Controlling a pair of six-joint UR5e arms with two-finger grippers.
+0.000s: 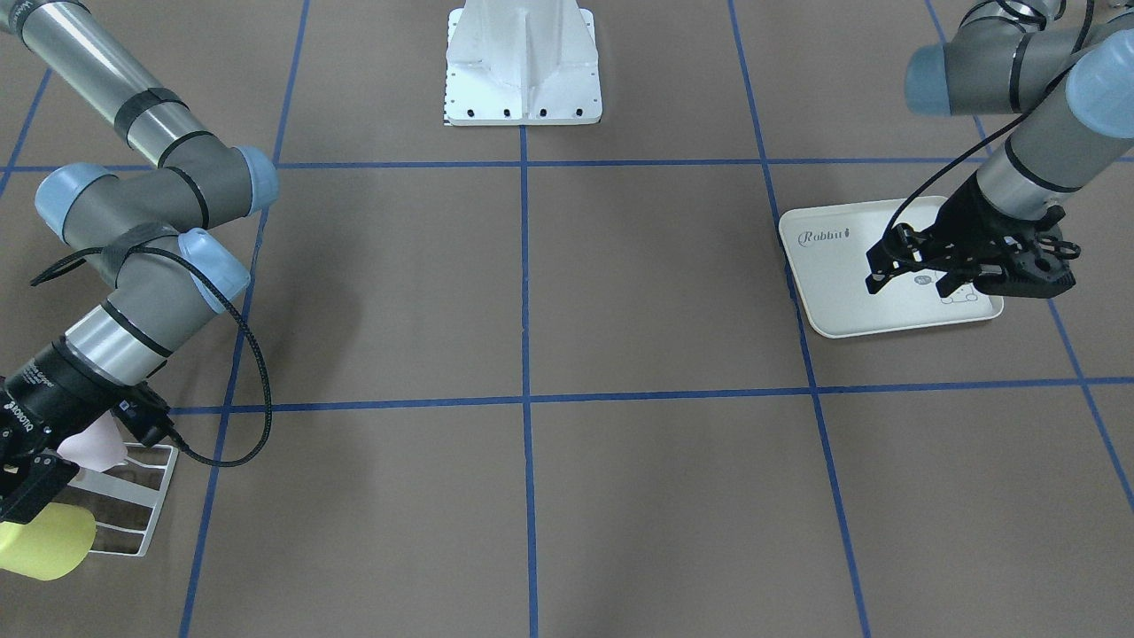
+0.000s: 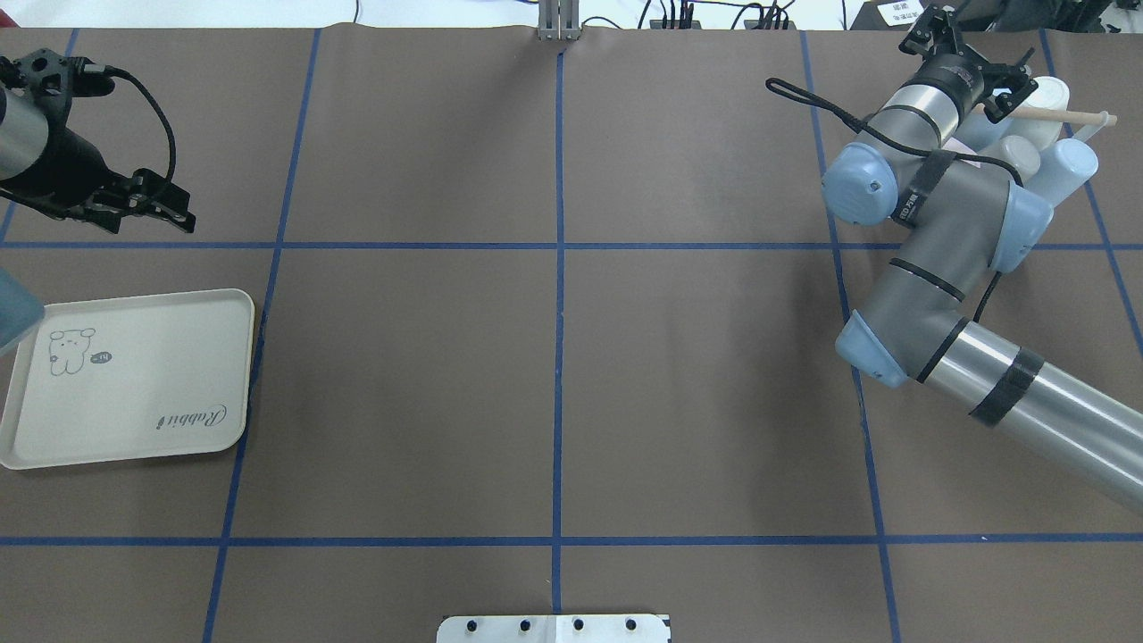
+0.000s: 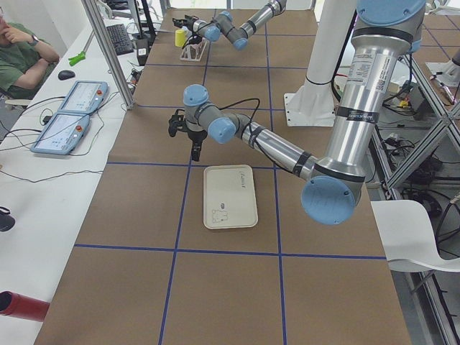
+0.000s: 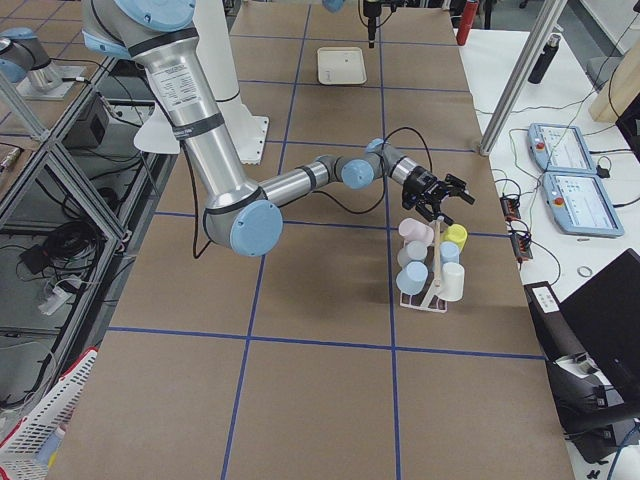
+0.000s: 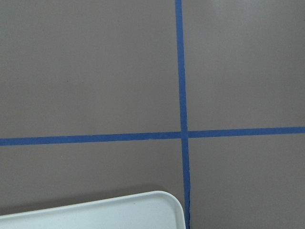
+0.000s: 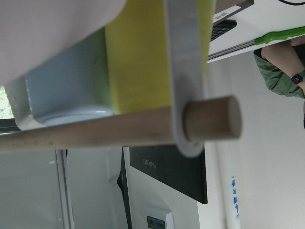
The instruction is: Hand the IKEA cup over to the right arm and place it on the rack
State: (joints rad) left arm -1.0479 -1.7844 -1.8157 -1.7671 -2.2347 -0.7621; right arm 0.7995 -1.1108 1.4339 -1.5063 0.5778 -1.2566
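1. At table's right end, side view: right gripper (image 4: 443,193) splayed, empty, just above yellow cup (image 4: 455,235) seated on rack (image 4: 418,299).
2. Front view: cup lies sideways.
3. Overhead: cup hidden; left gripper (image 2: 174,207) spread, empty, beside tray (image 2: 134,446).

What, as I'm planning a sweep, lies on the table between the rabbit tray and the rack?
Nothing: in the overhead view only bare table with blue tape lines runs from tray to rack; the right arm overhangs the rack end.

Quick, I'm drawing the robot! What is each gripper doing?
Left gripper: open, holding nothing.
Right gripper: open, holding nothing.
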